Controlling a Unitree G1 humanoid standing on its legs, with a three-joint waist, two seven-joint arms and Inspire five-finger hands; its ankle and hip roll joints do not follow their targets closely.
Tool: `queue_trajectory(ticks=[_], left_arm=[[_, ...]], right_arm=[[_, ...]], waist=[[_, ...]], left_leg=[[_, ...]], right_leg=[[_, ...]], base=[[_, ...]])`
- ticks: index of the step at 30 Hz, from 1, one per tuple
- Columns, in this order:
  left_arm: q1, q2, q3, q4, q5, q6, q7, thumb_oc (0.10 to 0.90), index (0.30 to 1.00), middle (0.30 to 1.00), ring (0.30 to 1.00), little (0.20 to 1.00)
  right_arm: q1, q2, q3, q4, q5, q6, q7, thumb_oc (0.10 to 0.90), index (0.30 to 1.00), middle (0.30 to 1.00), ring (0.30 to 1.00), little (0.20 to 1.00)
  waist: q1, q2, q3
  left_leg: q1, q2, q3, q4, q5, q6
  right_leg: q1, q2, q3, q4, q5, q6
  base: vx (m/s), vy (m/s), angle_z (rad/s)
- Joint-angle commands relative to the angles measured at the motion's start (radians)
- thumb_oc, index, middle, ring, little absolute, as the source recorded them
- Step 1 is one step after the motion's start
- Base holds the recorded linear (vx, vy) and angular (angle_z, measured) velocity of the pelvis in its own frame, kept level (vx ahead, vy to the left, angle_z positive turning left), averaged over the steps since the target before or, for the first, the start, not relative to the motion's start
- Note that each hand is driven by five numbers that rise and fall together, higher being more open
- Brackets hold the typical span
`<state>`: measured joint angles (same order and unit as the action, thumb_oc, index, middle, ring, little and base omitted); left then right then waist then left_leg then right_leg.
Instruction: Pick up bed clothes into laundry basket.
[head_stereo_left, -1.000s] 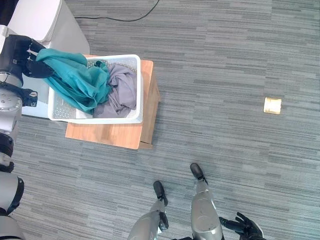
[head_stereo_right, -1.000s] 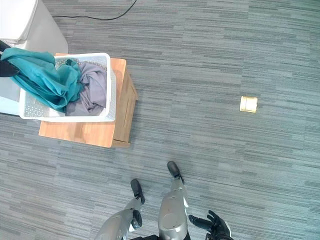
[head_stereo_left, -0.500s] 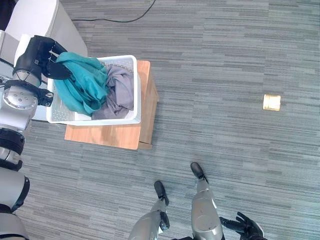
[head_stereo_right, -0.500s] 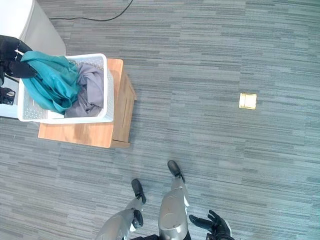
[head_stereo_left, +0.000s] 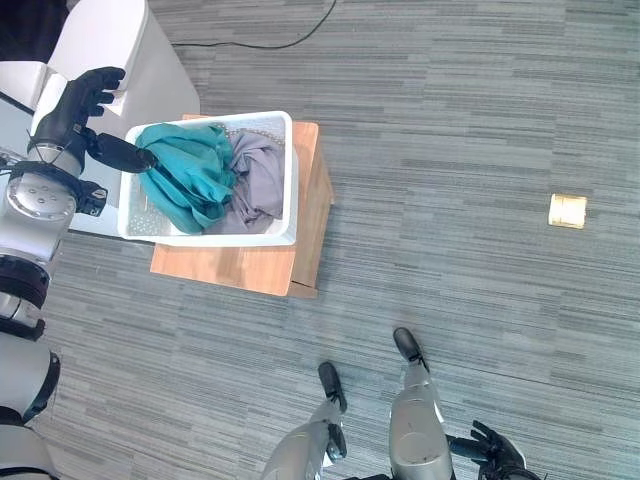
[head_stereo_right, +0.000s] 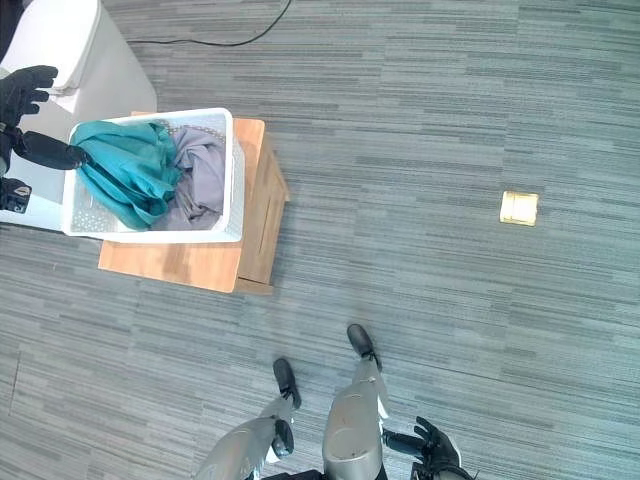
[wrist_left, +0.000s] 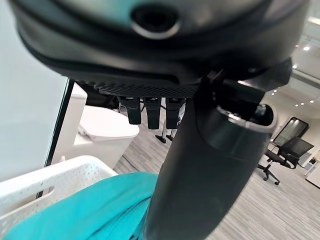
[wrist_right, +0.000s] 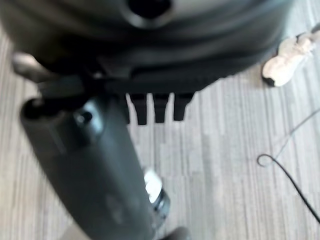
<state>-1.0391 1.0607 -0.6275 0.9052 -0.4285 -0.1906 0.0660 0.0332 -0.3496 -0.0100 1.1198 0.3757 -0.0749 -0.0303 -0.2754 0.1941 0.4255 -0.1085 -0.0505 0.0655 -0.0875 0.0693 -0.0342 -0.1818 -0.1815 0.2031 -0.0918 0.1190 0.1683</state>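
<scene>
Left robot hand (head_stereo_left: 78, 100) is hovering beside the basket's far-left rim, fingers spread apart and straight, thumb reaching toward the teal cloth (head_stereo_left: 185, 175) but gripping nothing as far as can be told. The cloth is lying bunched in the white basket (head_stereo_left: 286, 190), filling its left half, with one edge riding up at the rim by the thumb. A grey cloth (head_stereo_left: 256, 180) is sitting crumpled next to it on the right, touching it, also inside the basket. Judging from this, the loading is looking close to done: both pieces are in, and what is left may be only tucking the teal edge down and pulling the arm clear. The basket is resting on a small wooden worktop (head_stereo_left: 240, 268), overhanging its left side. A white unit (head_stereo_left: 120, 40) is standing just behind. Grey striped carpet (head_stereo_left: 450, 130) is running across the room; a small tan square (head_stereo_left: 567, 211) is lying well apart to the right. Right robot hand (head_stereo_left: 495, 455) is hanging low by the legs, fingers loosely apart, empty.
</scene>
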Motion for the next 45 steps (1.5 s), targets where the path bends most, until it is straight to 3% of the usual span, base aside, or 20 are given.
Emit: queue_trajectory(ticks=[1,15,22,24,25,26,27,29,31,34,35,42,45], left_arm=[[-0.151,0.125,0.063,0.038,-0.010,-0.062,0.042,0.800,0.900,0.900,0.900,0.900],[-0.122,0.171,0.086,-0.040,-0.028,-0.085,0.039,0.800,0.900,0.900,0.900,0.900],[-0.097,0.220,0.064,-0.036,-0.003,-0.075,0.003,0.800,0.900,0.900,0.900,0.900],[-0.096,0.251,-0.009,-0.055,0.067,-0.061,-0.052,0.800,0.900,0.900,0.900,0.900],[-0.135,0.277,-0.101,-0.060,0.152,-0.053,-0.084,0.800,0.900,0.900,0.900,0.900],[-0.260,0.300,-0.304,-0.086,0.305,-0.059,-0.103,0.800,0.900,0.900,0.900,0.900],[-0.453,0.311,-0.591,-0.163,0.469,-0.083,-0.143,0.800,0.900,0.900,0.900,0.900],[-0.544,0.294,-0.707,-0.186,0.497,-0.087,-0.141,0.800,0.900,0.900,0.900,0.900],[-0.595,0.283,-0.772,-0.219,0.540,-0.105,-0.144,0.800,0.900,0.900,0.900,0.900],[-0.560,0.277,-0.772,-0.337,0.704,-0.128,-0.140,0.800,0.900,0.900,0.900,0.900],[-0.575,0.289,-0.772,-0.400,0.707,-0.136,-0.127,0.800,0.900,0.900,0.900,0.900],[-0.572,0.369,-0.772,-0.501,0.778,-0.155,-0.074,0.800,0.900,0.900,0.900,0.900],[-0.574,0.384,-0.772,-0.482,0.783,-0.145,-0.060,0.800,0.900,0.900,0.900,0.900]], right_arm=[[0.104,-0.068,-0.016,0.003,-0.021,0.017,-0.025,0.800,0.900,0.900,0.900,0.900],[0.142,-0.103,-0.051,0.032,-0.042,0.024,0.007,0.800,0.900,0.900,0.900,0.900],[0.152,-0.118,-0.061,0.015,-0.060,0.024,0.012,0.800,0.900,0.900,0.900,0.900],[0.157,-0.132,-0.064,0.003,-0.069,0.026,0.016,0.800,0.900,0.900,0.900,0.900],[0.158,-0.147,-0.061,0.000,-0.079,0.028,0.020,0.800,0.900,0.900,0.900,0.900],[0.164,-0.163,-0.060,-0.009,-0.097,0.030,0.026,0.800,0.900,0.900,0.900,0.900],[0.168,-0.186,-0.063,-0.027,-0.116,0.029,0.023,0.800,0.900,0.900,0.900,0.900],[0.164,-0.177,-0.060,-0.036,-0.118,0.026,0.024,0.800,0.900,0.900,0.900,0.900],[0.160,-0.182,-0.063,-0.032,-0.118,0.023,0.017,0.800,0.900,0.900,0.900,0.900],[0.150,-0.269,-0.070,-0.025,-0.126,0.023,0.012,0.800,0.900,0.900,0.900,0.900],[0.144,-0.282,-0.071,-0.024,-0.123,0.022,0.008,0.800,0.900,0.900,0.900,0.900],[0.134,-0.307,-0.076,-0.001,-0.139,0.021,-0.003,0.800,0.900,0.900,0.900,0.900],[0.136,-0.294,-0.078,-0.003,-0.147,0.023,-0.003,0.800,0.900,0.900,0.900,0.900]], waist=[[0.003,0.058,-0.092],[0.014,0.073,-0.139],[0.017,0.096,-0.152],[0.009,0.110,-0.150],[0.002,0.121,-0.149],[-0.009,0.135,-0.143],[-0.015,0.148,-0.138],[-0.011,0.143,-0.136],[-0.011,0.146,-0.133],[-0.036,0.226,-0.124],[-0.038,0.238,-0.125],[-0.032,0.258,-0.142],[-0.026,0.244,-0.151]], left_leg=[[-0.032,0.039,-0.004,0.000,-0.022,-0.057],[-0.017,0.031,-0.022,0.000,-0.021,-0.059],[-0.014,0.026,-0.023,0.000,-0.018,-0.059],[-0.014,0.025,-0.022,0.000,-0.016,-0.059],[-0.015,0.025,-0.021,0.000,-0.015,-0.060],[-0.016,0.026,-0.020,0.000,-0.013,-0.060],[-0.014,0.025,-0.017,0.000,-0.013,-0.060],[-0.014,0.025,-0.016,0.000,-0.013,-0.058],[-0.015,0.025,-0.015,0.000,-0.013,-0.059],[-0.011,0.024,-0.010,0.000,-0.017,-0.058],[-0.010,0.024,-0.011,0.000,-0.018,-0.057],[-0.003,0.021,-0.012,0.000,-0.025,-0.056],[0.000,0.022,-0.014,0.000,-0.026,-0.055]], right_leg=[[0.009,-0.019,-0.045,0.032,-0.068,0.043],[0.041,-0.036,-0.071,0.032,-0.071,0.041],[0.048,-0.042,-0.077,0.033,-0.070,0.041],[0.047,-0.041,-0.074,0.032,-0.067,0.042],[0.046,-0.041,-0.072,0.031,-0.065,0.042],[0.045,-0.041,-0.071,0.032,-0.062,0.043],[0.046,-0.041,-0.071,0.032,-0.059,0.046],[0.043,-0.042,-0.069,0.031,-0.058,0.047],[0.042,-0.042,-0.069,0.032,-0.058,0.049],[0.040,-0.045,-0.065,0.035,-0.059,0.052],[0.042,-0.046,-0.067,0.036,-0.061,0.054],[0.050,-0.053,-0.071,0.033,-0.065,0.056],[0.054,-0.053,-0.076,0.031,-0.066,0.055]], base=[[0.00,0.000,0.00],[-0.01,0.008,0.04],[-0.01,0.010,0.03],[-0.01,0.016,0.00],[-0.02,0.043,0.01],[-0.02,0.046,0.02],[-0.01,0.032,0.04],[0.00,0.015,0.08],[0.00,0.000,0.00],[0.00,0.007,-0.01],[0.00,0.000,0.00],[0.01,0.011,-0.02],[0.00,0.000,0.00]])
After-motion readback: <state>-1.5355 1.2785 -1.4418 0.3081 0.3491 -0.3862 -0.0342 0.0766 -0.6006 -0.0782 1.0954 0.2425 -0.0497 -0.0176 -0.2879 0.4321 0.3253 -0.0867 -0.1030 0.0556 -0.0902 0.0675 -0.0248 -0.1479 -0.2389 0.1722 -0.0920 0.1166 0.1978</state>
